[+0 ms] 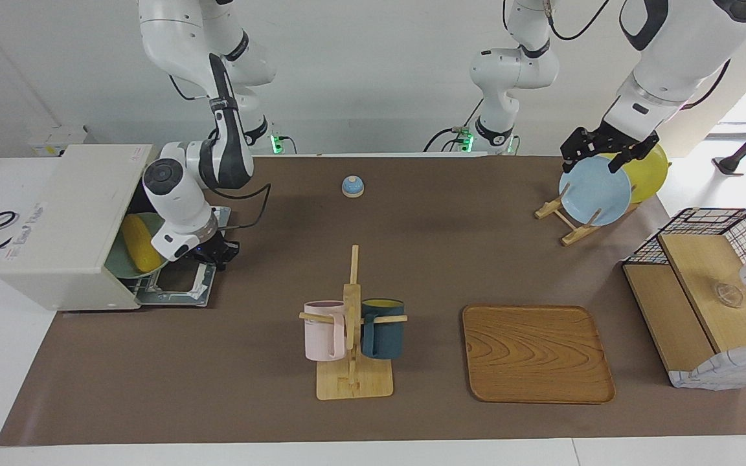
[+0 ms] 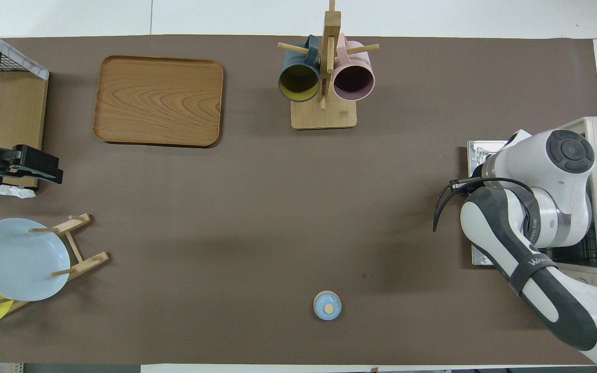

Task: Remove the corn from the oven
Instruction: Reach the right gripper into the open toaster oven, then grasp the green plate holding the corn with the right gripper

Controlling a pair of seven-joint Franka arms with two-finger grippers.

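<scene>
Door: oven (image 1: 65,223) open, exposing the corn (image 1: 140,243) for reach.
Right end effector (image 1: 217,251): closed, empty, over door.
Left end effector (image 1: 608,150): open, waiting.

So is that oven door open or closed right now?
Open. The oven has its drop-down door lying flat on the table, and the corn shows inside on a green plate.
</scene>
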